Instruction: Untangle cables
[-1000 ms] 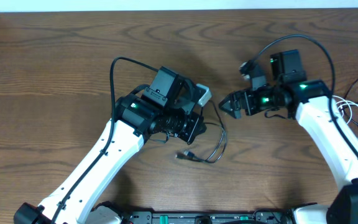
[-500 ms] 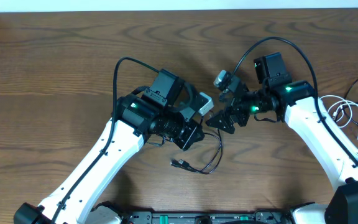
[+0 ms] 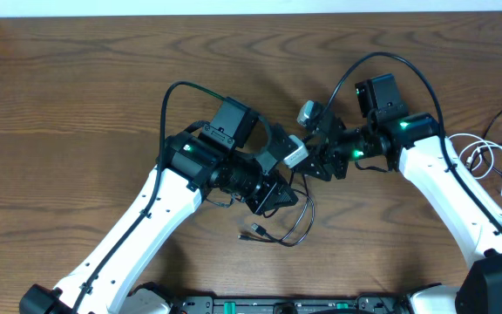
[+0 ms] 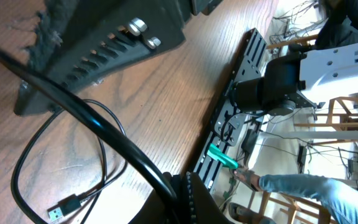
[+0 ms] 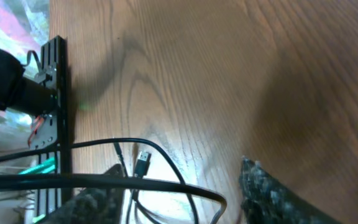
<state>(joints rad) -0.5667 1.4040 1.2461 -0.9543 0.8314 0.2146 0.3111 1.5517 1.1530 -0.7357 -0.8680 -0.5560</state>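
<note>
You have little room in the middle: the left gripper [image 3: 279, 185] and right gripper [image 3: 315, 163] sit almost touching, and the black cable [image 3: 296, 222] loops just in front of them. The table [image 3: 77, 105] lies open to the left and along the far side. A white cable [image 3: 493, 164] lies coiled at the right edge.
</note>
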